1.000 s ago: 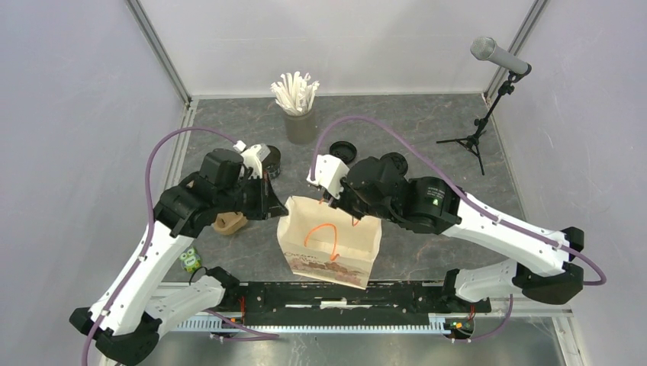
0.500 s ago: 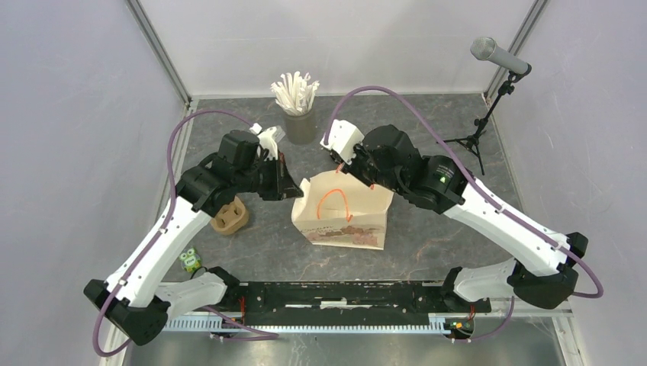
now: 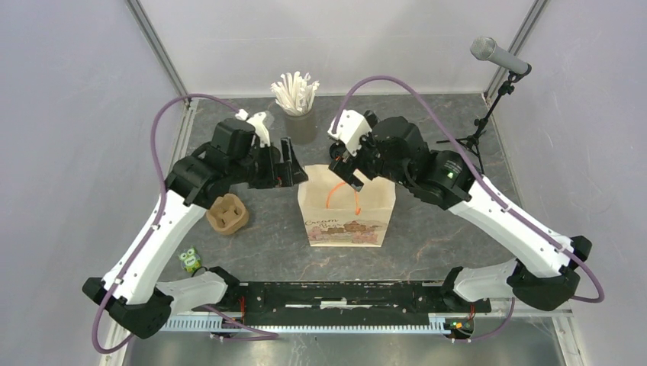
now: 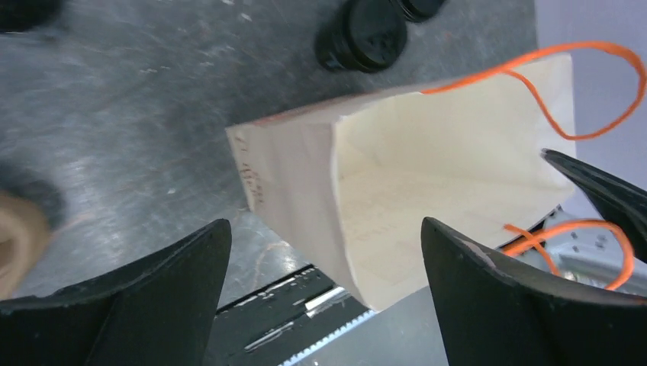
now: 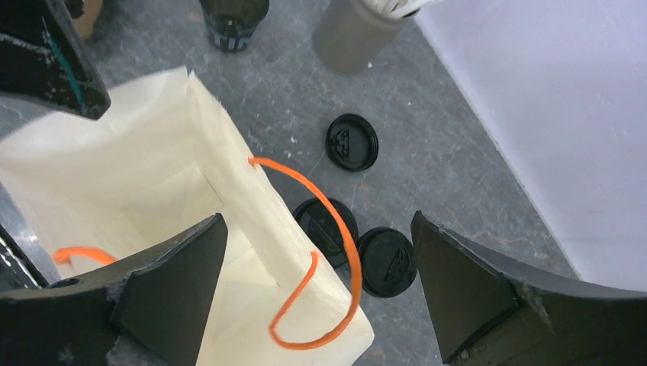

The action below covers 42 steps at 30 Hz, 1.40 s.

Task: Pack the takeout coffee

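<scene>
Left pincer and right pincer are released near the bag (standing open); grasp a lidded cup squarely, keeping it upright.

The paper bag bears cursive print, including the word "Cream".

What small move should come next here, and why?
Probably lower the right arm toward a black round-lidded takeout cup just behind the cream paper bag with orange handles: the bag stands open and empty, and the arm's jaws are open, holding nothing.
</scene>
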### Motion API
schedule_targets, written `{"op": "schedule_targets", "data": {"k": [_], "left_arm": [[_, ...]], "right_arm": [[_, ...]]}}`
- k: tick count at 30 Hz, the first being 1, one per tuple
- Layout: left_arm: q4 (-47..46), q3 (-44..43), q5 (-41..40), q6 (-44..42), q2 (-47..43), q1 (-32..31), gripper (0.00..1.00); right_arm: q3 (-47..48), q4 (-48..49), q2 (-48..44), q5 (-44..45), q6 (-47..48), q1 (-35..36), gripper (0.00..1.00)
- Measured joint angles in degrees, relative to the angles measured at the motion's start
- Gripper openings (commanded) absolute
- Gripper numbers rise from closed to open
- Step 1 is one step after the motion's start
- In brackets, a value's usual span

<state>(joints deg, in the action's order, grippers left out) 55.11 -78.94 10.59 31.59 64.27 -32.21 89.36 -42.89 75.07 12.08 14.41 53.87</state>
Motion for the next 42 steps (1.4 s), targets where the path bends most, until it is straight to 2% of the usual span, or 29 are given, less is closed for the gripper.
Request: {"op": "schedule_targets", "data": {"k": [5,9,12,18,22,26,30,38,42], "left_arm": [[5.6,-6.0,-11.2,1.5,-0.6,0.1,1.00],[10.0,-6.1,-19.9,4.5,-2.5,1.4,1.00],[12.1,-5.0,-23.4,5.4,-3.8,5.4,0.98],[12.5,3.0,-24.7,5.4,-3.0,18.2,0.95],[11.8,8.0,-23.4,5.4,0.0,25.0,1.00],[10.8,11.7,-20.9,5.4,0.7,30.0,1.00],[9.2,12.1,-19.5,5.3,0.7,31.8,0.99],[5.5,13.0,-18.4,5.0,1.3,33.6,0.69],[3.8,16.2,-19.4,5.0,0.8,35.0,0.62]], "right_arm": [[2.2,0.3,-1.9,0.0,-1.8,0.0,0.98],[0.9,1.9,-5.5,0.3,-3.3,0.0,0.98],[-2.6,4.9,-9.6,0.7,-4.1,0.0,0.98],[-8.3,9.9,-14.8,0.3,-5.5,0.0,0.98],[-12.5,12.5,-16.8,-0.8,-7.1,0.0,0.98],[-13.3,12.4,-17.3,-2.5,-8.2,0.0,0.98],[-13.9,12.5,-19.0,-2.8,-8.3,0.0,0.98],[-14.3,12.5,-20.6,-2.6,-8.6,0.0,0.98],[-14.6,12.5,-20.6,-2.5,-8.1,0.0,0.98]]}}
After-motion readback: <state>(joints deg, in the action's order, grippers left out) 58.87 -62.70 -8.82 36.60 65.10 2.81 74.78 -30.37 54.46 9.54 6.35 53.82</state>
